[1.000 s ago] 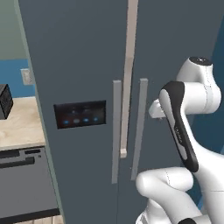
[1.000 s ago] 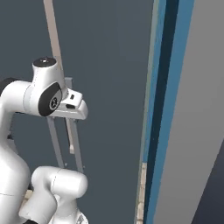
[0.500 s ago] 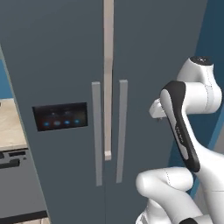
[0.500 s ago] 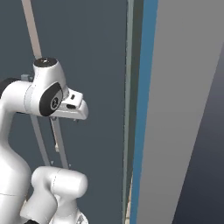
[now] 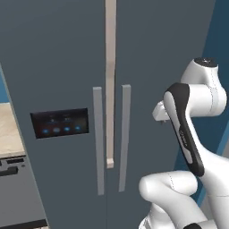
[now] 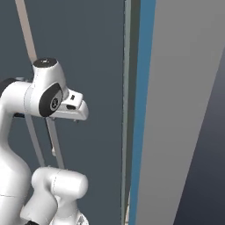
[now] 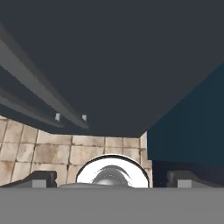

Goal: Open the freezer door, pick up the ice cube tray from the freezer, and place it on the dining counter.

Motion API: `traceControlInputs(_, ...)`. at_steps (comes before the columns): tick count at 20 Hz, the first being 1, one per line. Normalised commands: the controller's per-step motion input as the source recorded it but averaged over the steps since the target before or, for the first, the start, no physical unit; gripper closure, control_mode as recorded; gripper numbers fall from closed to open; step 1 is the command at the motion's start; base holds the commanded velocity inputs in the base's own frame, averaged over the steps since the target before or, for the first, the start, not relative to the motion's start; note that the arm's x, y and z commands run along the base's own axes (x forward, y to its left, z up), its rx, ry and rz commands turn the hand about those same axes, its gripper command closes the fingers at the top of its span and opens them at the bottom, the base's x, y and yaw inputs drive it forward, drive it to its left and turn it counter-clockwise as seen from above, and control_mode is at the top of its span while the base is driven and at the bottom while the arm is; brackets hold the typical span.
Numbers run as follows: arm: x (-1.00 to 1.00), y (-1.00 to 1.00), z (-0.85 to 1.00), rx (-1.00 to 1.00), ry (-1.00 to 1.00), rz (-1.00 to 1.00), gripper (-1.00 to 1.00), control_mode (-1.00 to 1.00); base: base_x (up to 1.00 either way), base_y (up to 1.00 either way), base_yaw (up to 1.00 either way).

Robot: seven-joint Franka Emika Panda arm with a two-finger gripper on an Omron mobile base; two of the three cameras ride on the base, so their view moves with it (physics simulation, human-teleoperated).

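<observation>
Gripper [image 7: 111,178] jaws are spread wide and nothing is held. The shut freezer door [image 5: 53,89] is seen well apart, left of the gripper.

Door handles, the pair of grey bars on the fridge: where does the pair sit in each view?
Left base view: door handles upright at centre, right of the control panel.
Right base view: lower left, partly behind the arm.
Hand view: slanting in from the left edge.
Shared landmark: blue wall right of the fridge.
</observation>
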Motion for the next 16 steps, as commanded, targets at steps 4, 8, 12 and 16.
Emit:
traceControlInputs(4, 0.0, 0.0, 0.0, 0.0, 0.0, 0.0, -1.0, 1.0, 0.38, -0.27, 0.0)
traceControlInputs(8, 0.0, 0.0, 0.0, 0.0, 0.0, 0.0, -1.0, 1.0, 0.24, -0.33, 0.0)
traceControlInputs(12, 0.0, 0.0, 0.0, 0.0, 0.0, 0.0, -1.0, 1.0, 0.02, -0.32, 0.0)
traceControlInputs(16, 0.0, 0.0, 0.0, 0.0, 0.0, 0.0, -1.0, 1.0, 0.0, -0.17, 0.0)
